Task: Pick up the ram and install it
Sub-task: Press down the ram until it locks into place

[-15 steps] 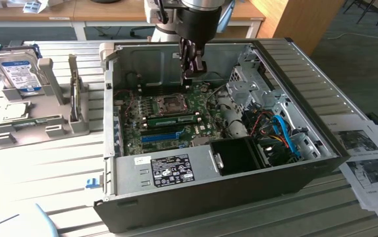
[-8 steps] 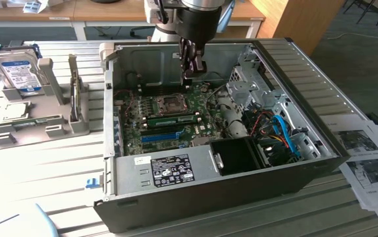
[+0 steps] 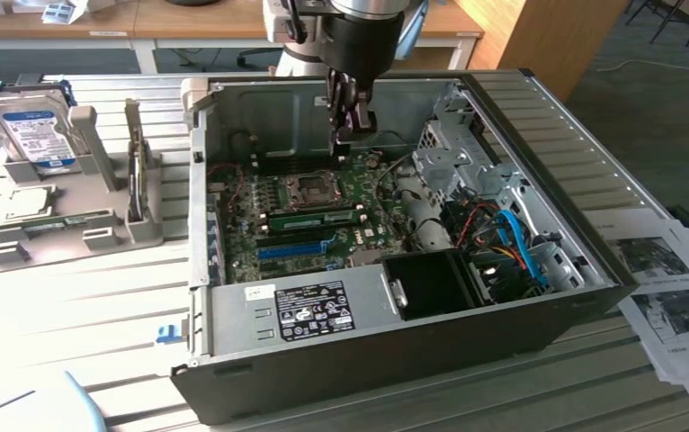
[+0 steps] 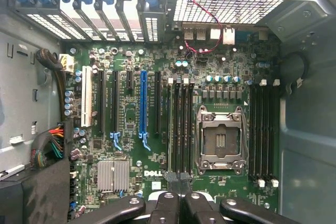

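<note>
Pincer (image 4: 178,178) pressed together, empty, above motherboard (image 4: 152,172) marked DELL; ram (image 3: 315,218) seated in board.

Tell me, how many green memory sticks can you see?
2: one ram seated on the motherboard beside the processor socket, another ram in the grey rack at the exterior view's left. Others may be hidden.

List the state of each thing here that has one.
case, open, side panel off
ram, on edge on the board beside the socket
hand, shut, above the board
socket, bare, no cooler
hard drive, upright in its holder, outside the case
</note>
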